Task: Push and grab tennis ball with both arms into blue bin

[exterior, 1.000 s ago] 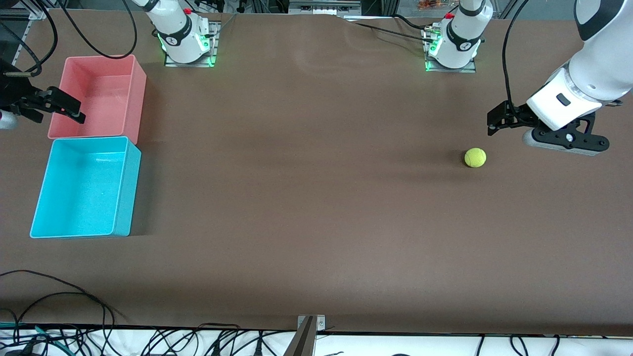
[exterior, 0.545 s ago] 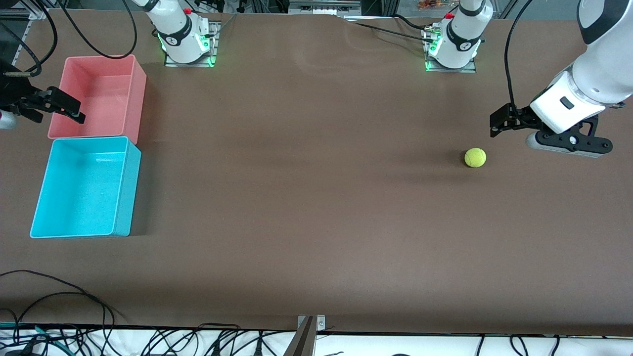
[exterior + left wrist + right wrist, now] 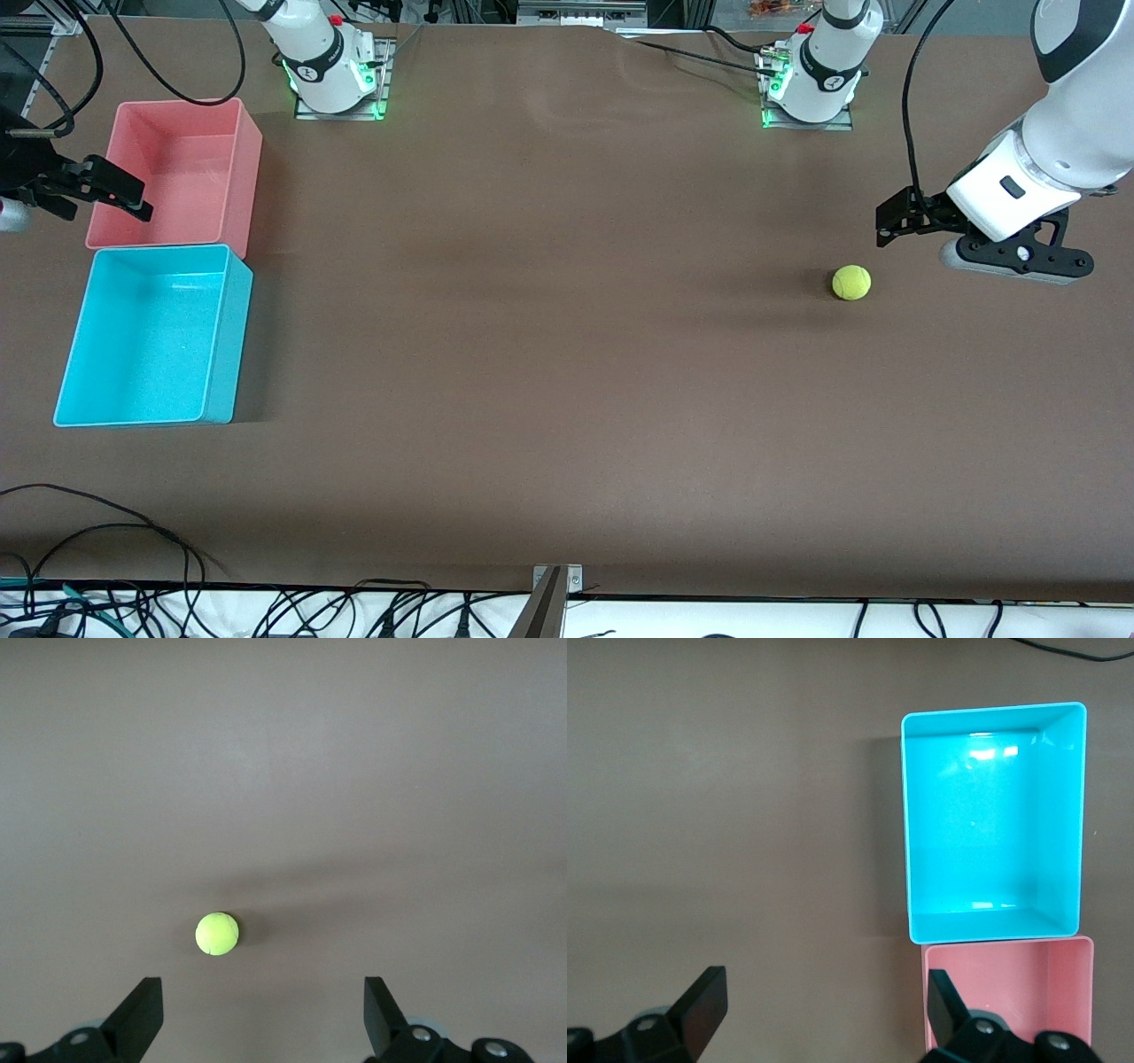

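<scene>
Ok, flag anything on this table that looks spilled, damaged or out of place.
Nothing stands out. The tennis ball sits alone on the table near the open left gripper. The blue bin and pink bin stand upright, side by side and empty, by the open right gripper.

brown table (image 3: 567,372): tennis ball (image 3: 851,283) toward left arm's end; blue bin (image 3: 151,335) and pink bin (image 3: 182,173) touching, toward right arm's end, blue nearer camera.
</scene>
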`<state>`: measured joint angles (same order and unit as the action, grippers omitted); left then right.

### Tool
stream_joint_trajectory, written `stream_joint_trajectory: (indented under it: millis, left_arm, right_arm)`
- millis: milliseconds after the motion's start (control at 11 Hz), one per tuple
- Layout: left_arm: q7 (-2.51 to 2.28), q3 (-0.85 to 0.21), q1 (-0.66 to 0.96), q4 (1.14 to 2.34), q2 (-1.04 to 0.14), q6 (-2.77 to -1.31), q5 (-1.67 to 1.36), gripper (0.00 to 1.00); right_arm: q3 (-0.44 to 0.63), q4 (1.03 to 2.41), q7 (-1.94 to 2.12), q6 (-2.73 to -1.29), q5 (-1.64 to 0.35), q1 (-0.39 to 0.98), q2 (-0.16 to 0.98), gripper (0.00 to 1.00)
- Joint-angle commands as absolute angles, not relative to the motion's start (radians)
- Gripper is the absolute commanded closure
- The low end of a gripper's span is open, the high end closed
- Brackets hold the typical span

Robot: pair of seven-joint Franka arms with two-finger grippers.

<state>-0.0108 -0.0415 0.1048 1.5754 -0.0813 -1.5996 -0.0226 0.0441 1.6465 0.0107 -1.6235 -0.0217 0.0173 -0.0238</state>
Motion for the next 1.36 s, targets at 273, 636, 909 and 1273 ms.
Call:
stream_joint_trajectory:
  millis: [273,636,909,1273]
  left_arm:
    - [-0.006,-0.044,0.104,1.562,-0.089,-1.600,-0.029,0.00]
    - [0.005,-0.044,0.103,1.562,-0.087,-1.600,-0.028,0.00]
    - [0.000,-0.044,0.103,1.563,-0.087,-1.603,-0.029,0.06]
    - [-0.014,-0.044,0.101,1.563,-0.087,-1.601,-0.029,0.00]
  right_arm:
    - [0.044,1.628,0.012,-1.601,-0.018,0.015,-0.028,0.00]
    - [0.040,1.626,0.014,-1.601,-0.018,0.015,-0.029,0.00]
    - [0.049,1.626,0.017,-1.601,-0.020,0.014,-0.029,0.00]
    - [0.044,1.628,0.012,-1.583,-0.017,0.015,-0.031,0.00]
